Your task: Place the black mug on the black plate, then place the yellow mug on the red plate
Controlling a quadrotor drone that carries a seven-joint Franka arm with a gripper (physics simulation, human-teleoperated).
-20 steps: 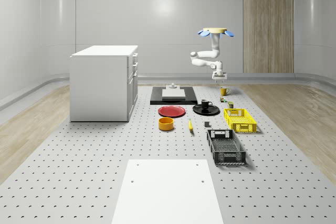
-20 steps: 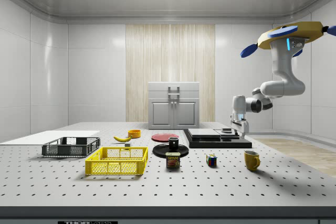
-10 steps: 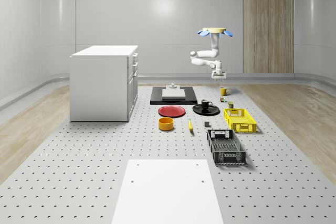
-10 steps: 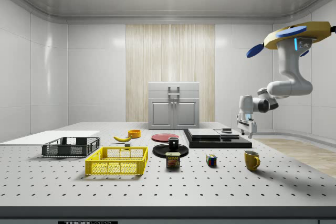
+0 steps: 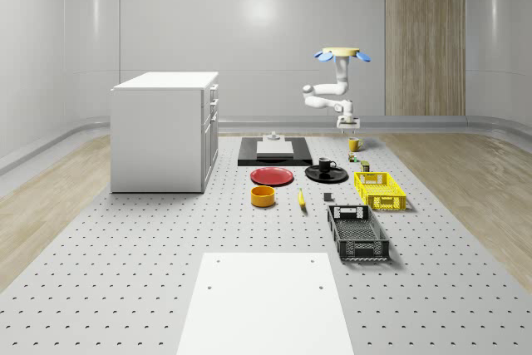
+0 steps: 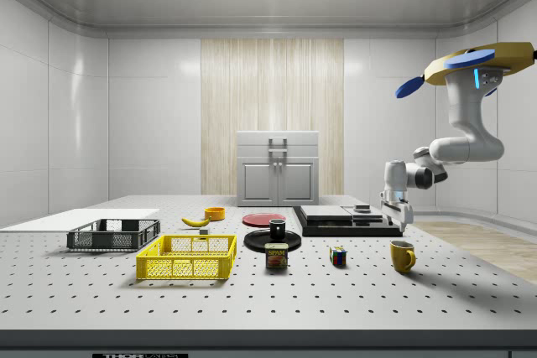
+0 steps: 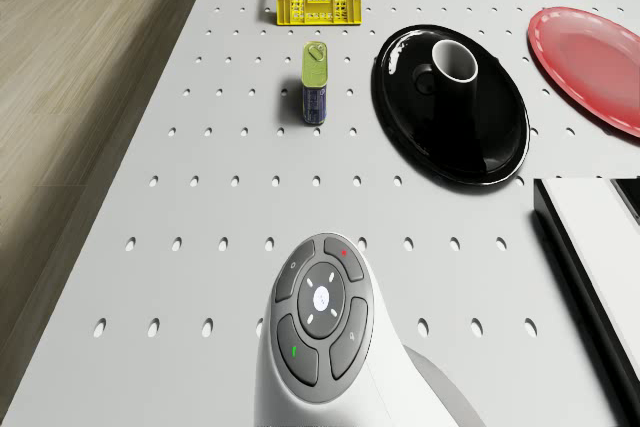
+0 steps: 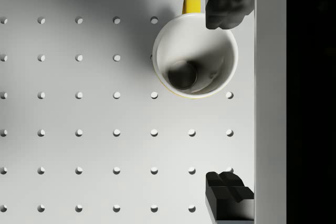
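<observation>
I see the yellow mug (image 6: 403,256) upright on the counter (image 5: 125,288), alone near the whole-scene view's far right, with a small can (image 7: 315,82) and a multicoloured cube (image 6: 337,256) near it and nothing between it and the gripper (image 6: 399,216). The black mug (image 7: 453,66) stands on the black plate (image 7: 480,137); the red plate (image 5: 272,176) lies bare just left of it in the whole-scene view. Beyond them sits a black slab (image 5: 249,154) carrying a white block.

Nearer the camera I count two crates, one yellow (image 5: 380,189) and one black (image 5: 357,232), plus a yellow bowl (image 5: 263,196), a banana (image 5: 301,199), a white cabinet (image 5: 162,130) at left and a white sheet (image 5: 262,305) nearest.

The drone (image 5: 341,53) hovers above the counter's far right. Its arm (image 6: 457,144) drops, elbows sideways and turns the wrist down, so the gripper hangs over the yellow mug, apart from it. In the wrist view the fingers (image 8: 226,3) are spread wide and grasp nothing; one overlaps the mug's rim near the handle.

That makes two mugs and two plates.
</observation>
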